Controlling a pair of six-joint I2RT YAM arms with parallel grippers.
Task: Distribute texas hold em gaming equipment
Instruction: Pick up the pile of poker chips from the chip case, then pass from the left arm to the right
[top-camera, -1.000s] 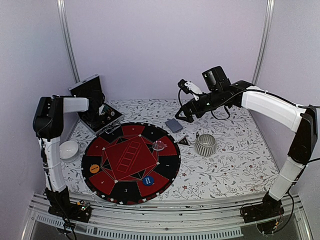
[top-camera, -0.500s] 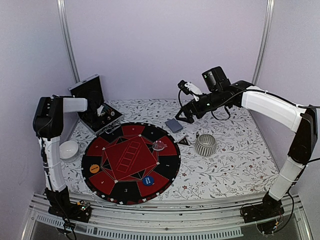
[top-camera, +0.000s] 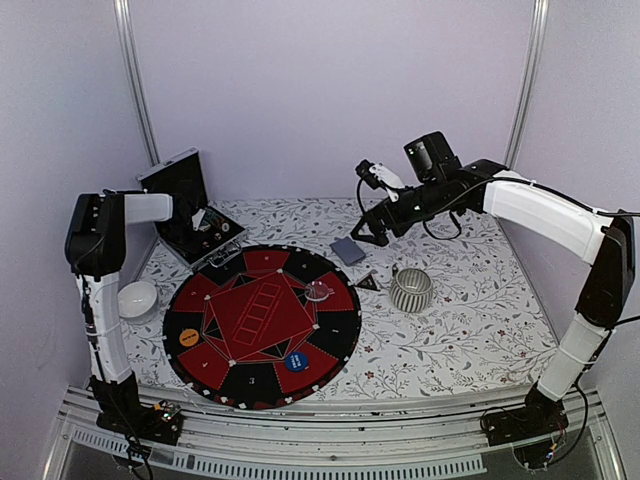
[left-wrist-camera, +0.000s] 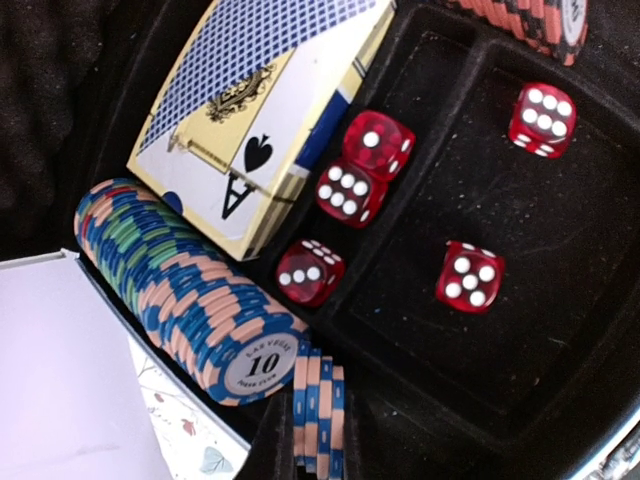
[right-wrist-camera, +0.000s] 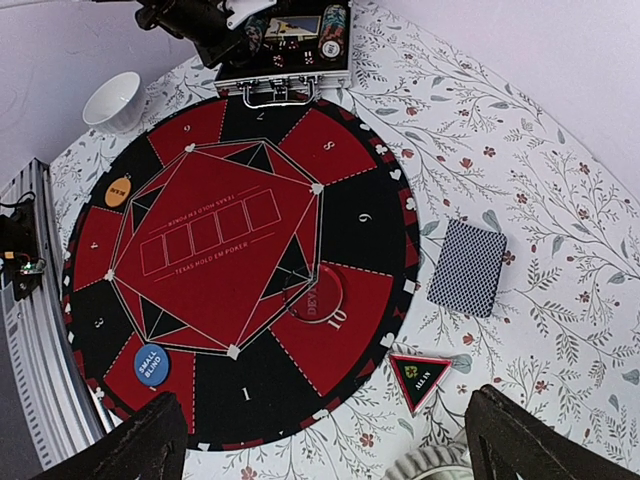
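**Several chips pinched at the case, deck flat near the far edge**

A thin chip stack (left-wrist-camera: 318, 410), striped blue and salmon, stands on edge at the bottom of the left wrist view. The left gripper (top-camera: 202, 220) is closed on it over the open black case (top-camera: 195, 228) at the table's far left corner. Just beside it in the case lies a long chip row (left-wrist-camera: 190, 290), and the front chip is marked 10. A card box (left-wrist-camera: 255, 110) showing an ace of spades rests against that row. Five red dice (left-wrist-camera: 345, 190) lie scattered in the trays to its right.

A round red and black mat (right-wrist-camera: 350, 215) lies on the floral table (top-camera: 470, 340), towards its left edge. On the mat, an orange disc (top-camera: 188, 338) sits at the near left rim and a blue disc (top-camera: 295, 362) at the near rim. A clear disc (right-wrist-camera: 315, 297) sits on a red sector at the right side.

Just off the mat's right rim lies a black triangular marker (right-wrist-camera: 418, 374). Beyond it, towards the table's far edge, the card deck (right-wrist-camera: 468, 267) lies flat with its blue backs up, apart from the mat. A ribbed silver cup (top-camera: 411, 289) stands to the right of the marker. A white bowl (top-camera: 137, 298) sits at the table's left edge, just beside the mat.

The right gripper (top-camera: 372, 232) hangs above the table near the deck, its jaws spread wide and holding nothing.
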